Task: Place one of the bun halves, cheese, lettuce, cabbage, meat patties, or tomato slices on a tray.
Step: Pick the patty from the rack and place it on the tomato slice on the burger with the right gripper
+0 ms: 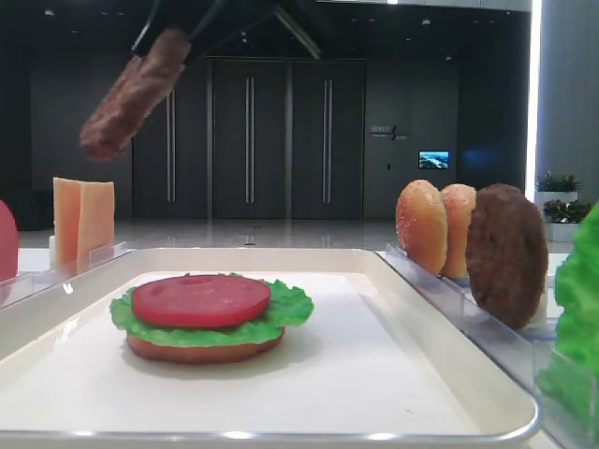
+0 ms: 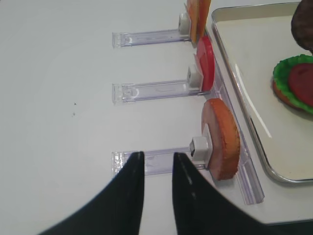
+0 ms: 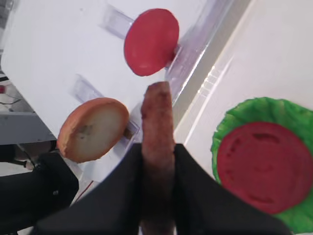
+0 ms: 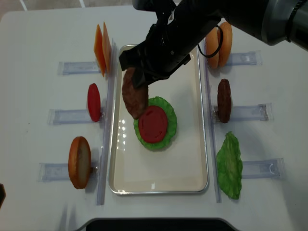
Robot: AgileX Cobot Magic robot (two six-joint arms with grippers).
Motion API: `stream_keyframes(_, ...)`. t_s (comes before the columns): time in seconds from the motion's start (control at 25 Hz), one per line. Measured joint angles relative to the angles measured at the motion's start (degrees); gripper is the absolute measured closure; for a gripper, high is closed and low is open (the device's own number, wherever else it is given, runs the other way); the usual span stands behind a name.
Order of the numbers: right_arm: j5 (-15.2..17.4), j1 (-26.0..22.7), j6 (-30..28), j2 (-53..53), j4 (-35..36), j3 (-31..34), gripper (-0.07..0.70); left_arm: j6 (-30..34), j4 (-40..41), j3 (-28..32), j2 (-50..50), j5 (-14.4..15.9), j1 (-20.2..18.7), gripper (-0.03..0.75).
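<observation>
Above the glossy-rimmed tray (image 4: 115,144), fingers (image 3: 195,196) pinch a grainy patty (image 4: 134,94)

Black right gripper (image 3: 157,161) clamps dark reddish-brown grainy patty (image 3: 157,132); beside it pinkish-red tomato slice (image 3: 264,166) on bright green lettuce (image 3: 259,110), cream-white tray (image 4: 159,185).

Right end effector (image 4: 139,77) reaches across the tray (image 4: 192,180), clamped on a meat patty (image 4: 134,96) hanging over the tray's left part, just beside the stacked tomato slice (image 4: 153,124) on lettuce (image 4: 168,111). On the white surface (image 4: 38,38), racks hold cheese (image 4: 102,45), another tomato slice (image 4: 94,102) and a bun half (image 4: 79,161) at left.
</observation>
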Motion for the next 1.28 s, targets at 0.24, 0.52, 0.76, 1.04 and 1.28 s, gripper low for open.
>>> stream_keyframes(0.24,-4.47,-0.06,-8.51,0.80,8.83,5.35,0.513,0.00,0.00,0.00,0.00,0.00,0.00,0.565)
stream_keyframes(0.52,-8.92,-1.40,-19.19,1.30,16.99,14.27,0.513,0.00,0.00,0.00,0.00,0.00,0.00,0.565)
stream_keyframes(0.76,-11.10,-1.70,-20.82,1.30,16.59,14.78,0.513,0.00,0.00,0.00,0.00,0.00,0.00,0.565)
stream_keyframes(1.04,-13.51,-1.70,-21.97,1.30,16.47,18.21,0.513,0.00,0.00,0.00,0.00,0.00,0.00,0.565)
stream_keyframes(1.28,-13.94,-2.61,-22.23,1.30,16.59,18.91,0.517,0.00,0.00,0.00,0.00,0.00,0.00,0.565)
